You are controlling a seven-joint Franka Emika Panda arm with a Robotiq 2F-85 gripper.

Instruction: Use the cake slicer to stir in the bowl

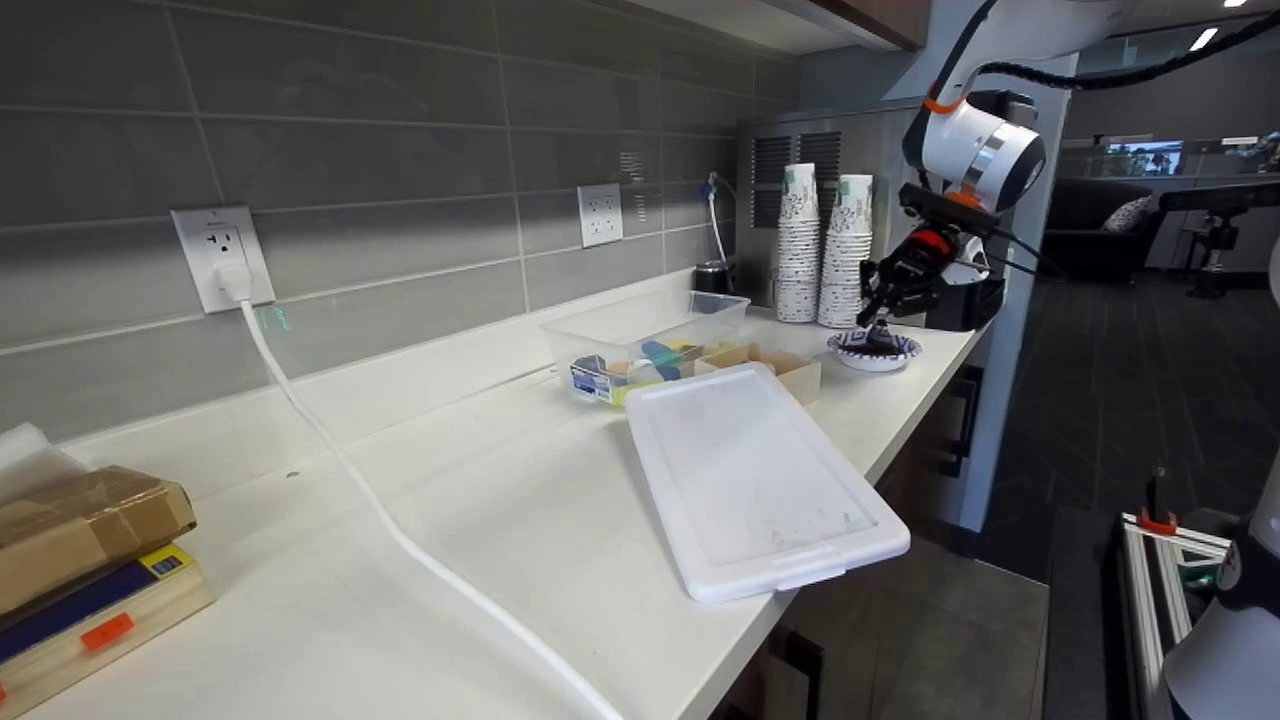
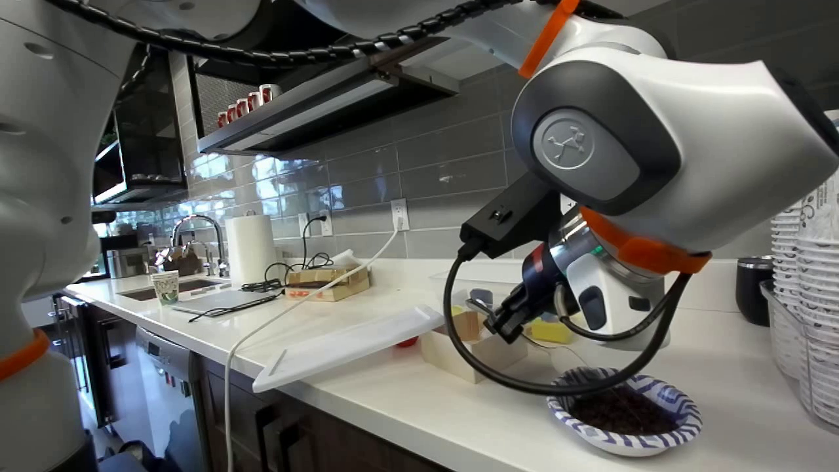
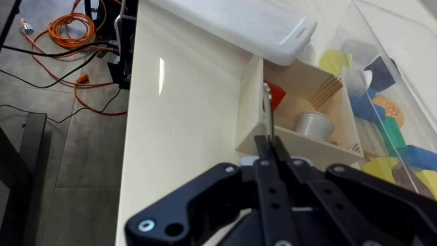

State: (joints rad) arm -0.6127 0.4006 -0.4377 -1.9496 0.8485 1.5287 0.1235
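Observation:
The bowl is a shallow paper bowl with a blue-and-white patterned rim and dark loose contents. It sits on the counter and also shows in an exterior view. It is out of the wrist view. My gripper is shut on the cake slicer, a thin metal piece seen nearly edge-on beyond the fingertips. In an exterior view the gripper is above the counter, beside the bowl on the box side, with the slicer sticking out. The fingers hide the held part of the slicer.
An open pale box holding a white cup stands below the gripper. A clear bin of toy items is beside it. A white lid leans on the box and overhangs the counter edge. Tall paper-cup stacks stand behind the bowl.

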